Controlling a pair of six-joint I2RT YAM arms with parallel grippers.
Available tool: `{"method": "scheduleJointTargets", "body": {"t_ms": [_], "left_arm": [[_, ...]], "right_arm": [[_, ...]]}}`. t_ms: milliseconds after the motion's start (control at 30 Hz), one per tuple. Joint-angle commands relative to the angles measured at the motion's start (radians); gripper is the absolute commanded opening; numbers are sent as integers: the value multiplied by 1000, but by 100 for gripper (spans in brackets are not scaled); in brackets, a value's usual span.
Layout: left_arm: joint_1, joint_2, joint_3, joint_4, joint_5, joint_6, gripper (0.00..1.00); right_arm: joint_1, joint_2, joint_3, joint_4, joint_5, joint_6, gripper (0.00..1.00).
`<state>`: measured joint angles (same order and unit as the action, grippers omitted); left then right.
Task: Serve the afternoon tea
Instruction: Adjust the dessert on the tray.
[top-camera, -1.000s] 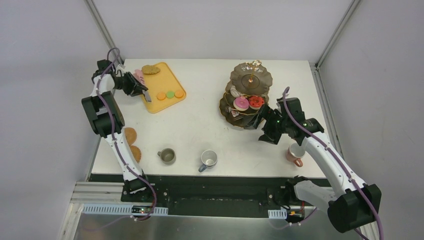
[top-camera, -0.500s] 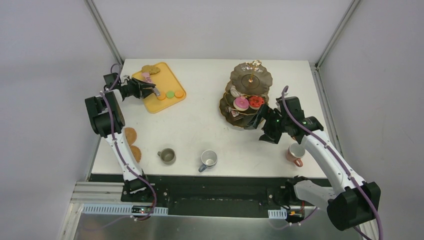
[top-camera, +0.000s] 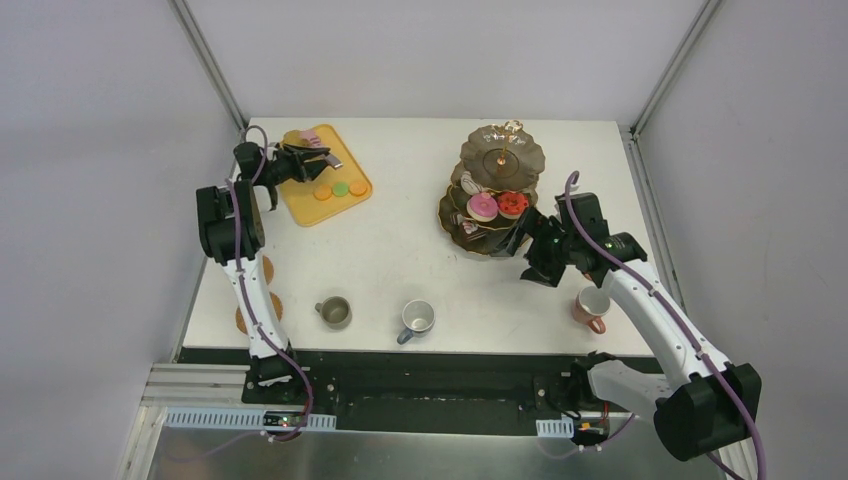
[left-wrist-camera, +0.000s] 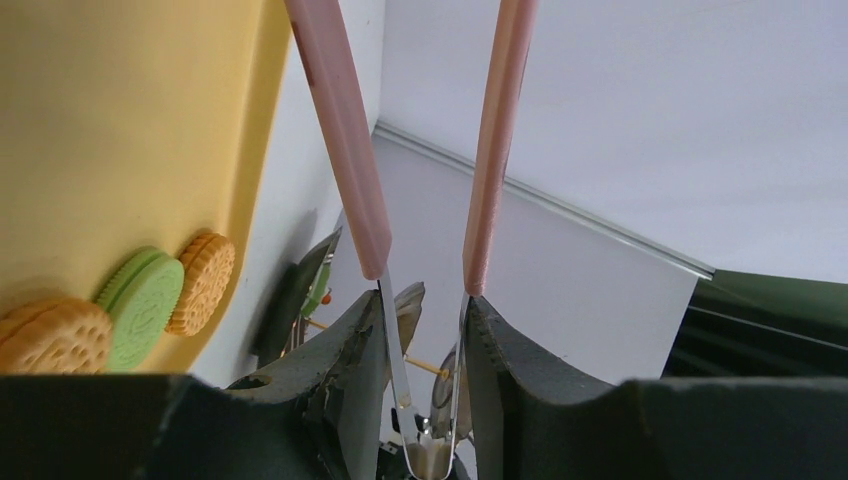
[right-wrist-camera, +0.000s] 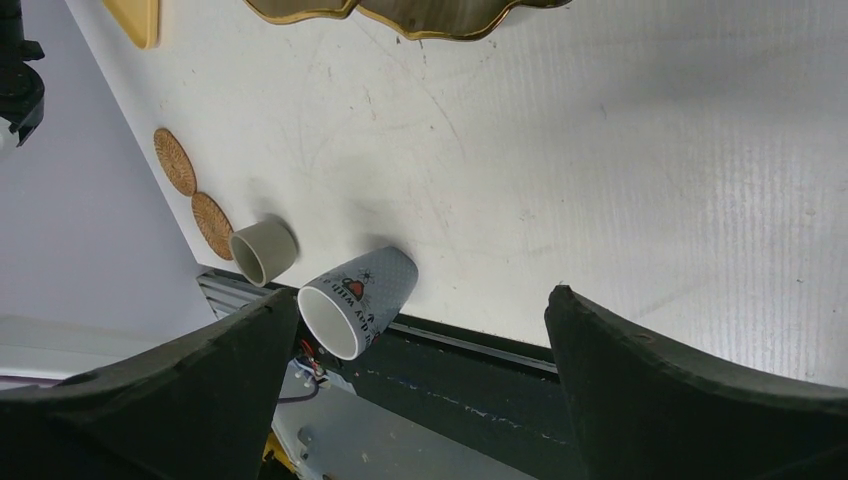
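Note:
My left gripper (top-camera: 300, 160) hangs over the yellow tray and is shut on the metal arms of the pink-handled tongs (left-wrist-camera: 345, 150), seen between its fingers (left-wrist-camera: 350, 370). The tongs stand apart with nothing between them. A green macaron (left-wrist-camera: 140, 305) and two orange macarons (left-wrist-camera: 205, 283) lie on the tray below. The dark gold-rimmed three-tier stand (top-camera: 495, 190) carries a pink doughnut (top-camera: 482, 206) and a red doughnut (top-camera: 512, 203). My right gripper (top-camera: 530, 250) is wide open and empty just in front of the stand. The olive mug (top-camera: 334, 312), grey-blue mug (top-camera: 417, 318) and pink mug (top-camera: 592, 308) stand near the front edge.
The yellow tray (top-camera: 305, 205) sits at the back left, with a brown cake (top-camera: 293, 135) at its far end. Two brown coasters (right-wrist-camera: 175, 160) lie at the front left, partly hidden by the left arm in the top view. The pink mug stands right under the right forearm.
The left arm has swung right and toward the back over the tray, turning the tongs with it. The right arm has barely moved.

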<state>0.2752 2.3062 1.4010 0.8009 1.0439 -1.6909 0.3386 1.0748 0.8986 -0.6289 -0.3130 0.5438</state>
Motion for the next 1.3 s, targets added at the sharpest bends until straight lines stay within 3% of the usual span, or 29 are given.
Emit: {"method": "scheduleJointTargets", "body": {"t_ms": [0, 667, 1033, 1267], "left_arm": [[-30, 33, 53, 108, -2, -66, 32], [3, 208, 245, 47, 41, -88, 33], [4, 218, 218, 98, 10, -142, 31], [2, 193, 165, 169, -13, -175, 5]], "right_arm": [[4, -25, 30, -1, 40, 26, 99], [2, 1, 24, 43, 67, 77, 99], [1, 35, 36, 57, 68, 78, 99], [-14, 36, 32, 57, 59, 66, 99]]}}
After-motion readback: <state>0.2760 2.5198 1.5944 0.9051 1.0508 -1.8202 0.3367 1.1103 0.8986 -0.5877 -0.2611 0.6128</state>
